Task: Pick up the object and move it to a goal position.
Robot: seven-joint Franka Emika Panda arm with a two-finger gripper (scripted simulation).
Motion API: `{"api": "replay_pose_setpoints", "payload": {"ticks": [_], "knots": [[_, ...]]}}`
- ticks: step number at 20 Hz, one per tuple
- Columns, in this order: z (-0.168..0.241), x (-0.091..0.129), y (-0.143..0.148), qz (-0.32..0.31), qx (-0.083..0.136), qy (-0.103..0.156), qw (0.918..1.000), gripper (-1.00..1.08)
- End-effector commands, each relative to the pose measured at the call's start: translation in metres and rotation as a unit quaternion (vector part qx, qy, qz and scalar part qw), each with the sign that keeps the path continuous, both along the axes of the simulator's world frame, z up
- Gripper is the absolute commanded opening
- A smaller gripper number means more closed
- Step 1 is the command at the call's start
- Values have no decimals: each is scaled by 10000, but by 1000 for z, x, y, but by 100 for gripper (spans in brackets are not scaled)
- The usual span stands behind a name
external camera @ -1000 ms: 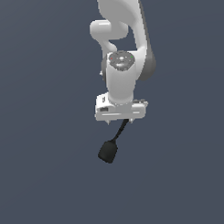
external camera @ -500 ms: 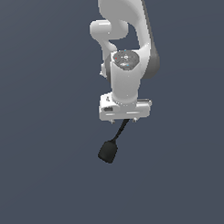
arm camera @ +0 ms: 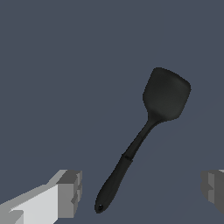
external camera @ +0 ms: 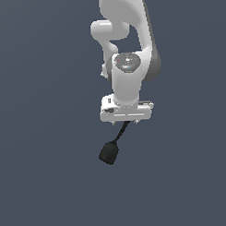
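My gripper (arm camera: pixel 140 190) stands wide open over the object (arm camera: pixel 144 133), a matte-black spatula: slim curved handle, small hole at its end, broad rounded blade.

In the exterior view the arm (external camera: pixel 128 45) reaches down from the top, with the gripper (external camera: pixel 126 120) at its lower end. The object (external camera: pixel 111 148) lies below the gripper, its stem running up to the gripper's underside and its head toward the exterior view's left. In the wrist view the object (arm camera: pixel 142 136) lies between the 2 fingers (arm camera: pixel 70 194), touching neither, its handle end nearer them and its head farther off.
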State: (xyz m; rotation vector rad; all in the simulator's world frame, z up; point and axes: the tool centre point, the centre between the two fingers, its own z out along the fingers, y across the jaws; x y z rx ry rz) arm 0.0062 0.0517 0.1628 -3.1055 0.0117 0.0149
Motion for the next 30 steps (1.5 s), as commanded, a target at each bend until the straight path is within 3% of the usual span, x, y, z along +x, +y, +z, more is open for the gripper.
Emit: {"api": "replay_pose_setpoints", "payload": {"ticks": [1, 9, 18, 24, 30], "knots": [[-6, -1, -1, -128, -5, 6, 9999, 100], [-39, -5, -10, -892, -50, 16, 9960, 100], [-80, -13, -24, -1886, -142, 7, 9820, 100], [-93, -16, -30, -2206, -179, -3, 9752, 100], [-95, -17, -30, -2242, -185, -1, 9744, 100]]}}
